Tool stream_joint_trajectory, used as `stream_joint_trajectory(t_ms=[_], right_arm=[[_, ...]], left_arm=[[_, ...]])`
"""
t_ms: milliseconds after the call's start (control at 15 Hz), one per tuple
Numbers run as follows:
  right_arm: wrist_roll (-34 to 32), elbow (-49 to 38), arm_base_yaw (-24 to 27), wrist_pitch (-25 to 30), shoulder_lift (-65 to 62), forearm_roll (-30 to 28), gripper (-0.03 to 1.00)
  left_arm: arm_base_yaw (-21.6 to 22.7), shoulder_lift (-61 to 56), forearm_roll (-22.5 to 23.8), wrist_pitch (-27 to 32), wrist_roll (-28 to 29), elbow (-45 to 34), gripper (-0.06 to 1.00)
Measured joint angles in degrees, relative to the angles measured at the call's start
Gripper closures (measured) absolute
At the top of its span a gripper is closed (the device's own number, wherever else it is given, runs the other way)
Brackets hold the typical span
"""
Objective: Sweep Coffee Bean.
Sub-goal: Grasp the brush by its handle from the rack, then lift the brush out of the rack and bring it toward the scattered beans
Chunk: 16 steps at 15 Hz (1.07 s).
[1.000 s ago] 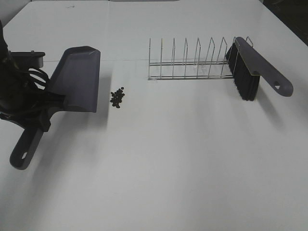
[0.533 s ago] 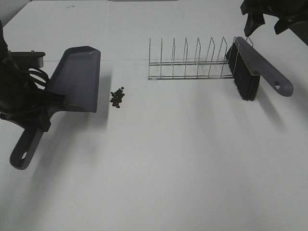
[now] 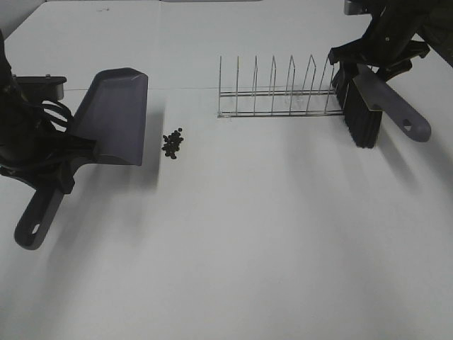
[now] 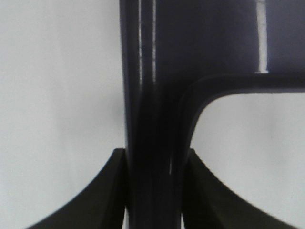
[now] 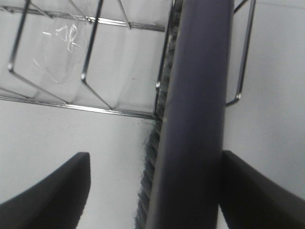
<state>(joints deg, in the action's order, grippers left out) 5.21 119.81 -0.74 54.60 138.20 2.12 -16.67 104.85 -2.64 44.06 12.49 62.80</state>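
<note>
coffee beans [image 3: 172, 144] lie just beside my dustpan [image 3: 117, 113], its handle clamped in the left gripper [image 4: 153, 164]. right gripper [image 5: 155, 160] straddles the brush [image 5: 200, 95], jaws apart, not gripping. if i close off-centre, it could tip off the wire rack [image 3: 255, 113].

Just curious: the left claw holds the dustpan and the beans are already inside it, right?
Not quite. The left claw does hold the dustpan, but the beans lie on the table beside its front edge, as the high view shows.
</note>
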Motion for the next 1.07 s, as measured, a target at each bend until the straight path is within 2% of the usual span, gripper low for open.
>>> stream_joint_trajectory(t_ms=[133, 333, 800, 1067], right_arm=[[-1.32, 0.0, 0.0, 0.11, 1.43, -1.38, 0.42], [-3.27, 0.23, 0.0, 0.17, 1.83, -3.04, 0.7], [-3.21, 0.23, 0.17, 3.15, -4.53, -3.21, 0.7], [-3.21, 0.23, 0.17, 10.66, -12.32, -3.15, 0.7]], left_arm=[[0.0, 0.0, 0.0, 0.0, 0.0, 0.0, 0.68], [0.0, 0.0, 0.0, 0.0, 0.0, 0.0, 0.68], [0.0, 0.0, 0.0, 0.0, 0.0, 0.0, 0.68], [0.0, 0.0, 0.0, 0.0, 0.0, 0.0, 0.68]])
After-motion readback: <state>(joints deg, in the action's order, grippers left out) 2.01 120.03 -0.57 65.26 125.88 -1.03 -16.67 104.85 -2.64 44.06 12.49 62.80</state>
